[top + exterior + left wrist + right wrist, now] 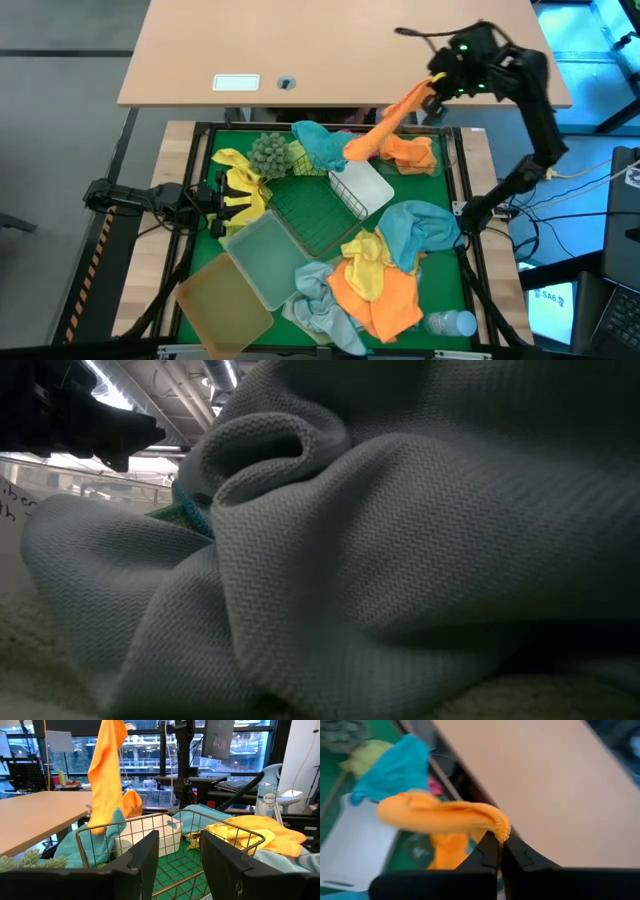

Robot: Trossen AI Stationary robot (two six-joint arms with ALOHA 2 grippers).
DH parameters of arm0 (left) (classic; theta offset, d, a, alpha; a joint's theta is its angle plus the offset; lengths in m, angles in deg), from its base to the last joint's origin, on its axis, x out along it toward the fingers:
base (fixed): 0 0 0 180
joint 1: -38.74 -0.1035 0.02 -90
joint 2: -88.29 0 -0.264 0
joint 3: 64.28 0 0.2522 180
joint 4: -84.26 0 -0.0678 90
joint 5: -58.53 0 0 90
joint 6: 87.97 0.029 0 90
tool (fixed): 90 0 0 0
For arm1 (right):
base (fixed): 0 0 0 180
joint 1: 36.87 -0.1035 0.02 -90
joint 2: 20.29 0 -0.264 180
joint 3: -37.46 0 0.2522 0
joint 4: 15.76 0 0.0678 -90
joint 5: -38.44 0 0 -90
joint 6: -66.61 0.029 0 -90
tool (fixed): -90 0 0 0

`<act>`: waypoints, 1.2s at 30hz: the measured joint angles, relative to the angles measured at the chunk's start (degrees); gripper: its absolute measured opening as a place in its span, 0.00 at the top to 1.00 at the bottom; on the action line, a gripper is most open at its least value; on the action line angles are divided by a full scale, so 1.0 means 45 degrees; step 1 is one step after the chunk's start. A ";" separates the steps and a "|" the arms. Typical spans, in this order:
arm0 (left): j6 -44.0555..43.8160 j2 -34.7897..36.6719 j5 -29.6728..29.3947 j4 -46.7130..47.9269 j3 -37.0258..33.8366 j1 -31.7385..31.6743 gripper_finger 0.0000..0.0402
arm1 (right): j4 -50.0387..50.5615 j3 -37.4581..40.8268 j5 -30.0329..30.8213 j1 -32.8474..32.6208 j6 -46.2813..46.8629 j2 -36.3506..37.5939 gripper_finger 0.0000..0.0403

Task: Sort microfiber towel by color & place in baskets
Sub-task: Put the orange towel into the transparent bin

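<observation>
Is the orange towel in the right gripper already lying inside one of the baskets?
No: the right gripper holds the orange towel lifted in the air, hanging beyond the white basket.

I see the bronze-brown wire mesh basket mid-bench, the white rectangular plastic basket touching it at two o'clock, the frosted clear plastic basket at seven, and the amber plastic basket beyond at seven.

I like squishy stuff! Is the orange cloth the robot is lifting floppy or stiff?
Probably very floppy: the orange microfiber towel droops in a long strip from the shut right gripper. It likely weighs little, since a pinch on one edge holds it all. It may swing and drag over the white plastic basket below.
</observation>
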 joint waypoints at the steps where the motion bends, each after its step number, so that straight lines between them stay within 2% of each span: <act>1: 0.0000 0.0000 -0.0002 0.0000 -0.0001 -0.0002 0.66 | 0.0000 0.0000 0.0250 0.0123 0.0002 0.0192 1.00; 10: 0.0000 0.0000 -0.0052 -0.0003 -0.0001 0.0000 0.66 | -0.0005 0.0000 0.1431 0.1422 -0.0021 0.1595 1.00; 12: 0.0000 0.0005 -0.0193 -0.0005 0.0002 0.0000 0.66 | -0.0004 0.0000 0.0851 0.1440 -0.0029 0.1708 1.00; 21: 0.0000 0.0001 -0.0345 -0.0005 -0.0001 0.0000 0.66 | -0.0010 0.0015 0.0446 0.1402 0.0294 0.1411 1.00; 28: -0.0002 0.0000 -0.0343 -0.0005 0.0002 0.0000 0.66 | -0.0051 0.0080 -0.1317 0.1392 0.0366 0.0470 1.00; 36: -0.0002 0.0000 -0.0327 -0.0005 -0.0001 -0.0003 0.66 | -0.0024 0.3139 -0.1918 0.1383 0.0351 0.0326 1.00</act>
